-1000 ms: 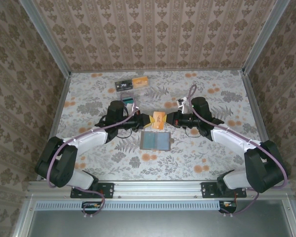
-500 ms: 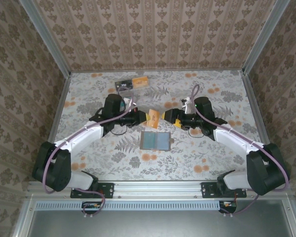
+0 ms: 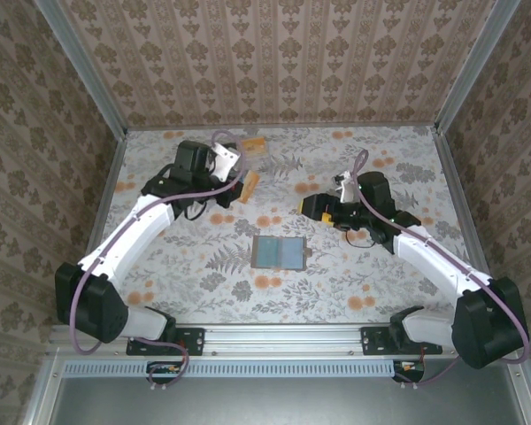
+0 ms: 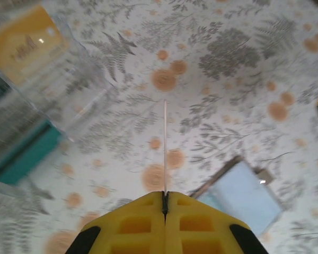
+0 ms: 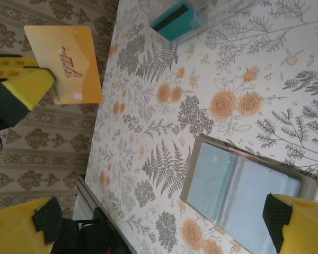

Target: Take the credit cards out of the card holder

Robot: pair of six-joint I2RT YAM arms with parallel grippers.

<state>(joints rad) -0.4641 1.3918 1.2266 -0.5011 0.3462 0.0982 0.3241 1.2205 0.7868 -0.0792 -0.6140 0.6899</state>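
The card holder (image 3: pixel 279 253) lies open on the floral table, its grey-blue pockets facing up; it also appears in the left wrist view (image 4: pixel 245 194) and the right wrist view (image 5: pixel 244 186). My left gripper (image 3: pixel 243 187) is shut on an orange credit card (image 3: pixel 251 181) and holds it above the back left of the table. In the left wrist view the card (image 4: pixel 165 143) is a thin edge-on line rising from the shut left gripper (image 4: pixel 165 197). The right wrist view shows the card's orange face (image 5: pixel 66 63). My right gripper (image 3: pixel 306 205) stands open and holds nothing, above and right of the holder.
A clear plastic tray (image 3: pixel 248 150) stands at the back left, close behind the left gripper, with an orange card (image 4: pixel 26 45) and a teal card (image 4: pixel 24 153) in it. Patterned walls and metal rails enclose the table.
The right gripper has opened and let go of the orange card. The left arm has carried the card back and to the left, away from the holder and towards the tray.
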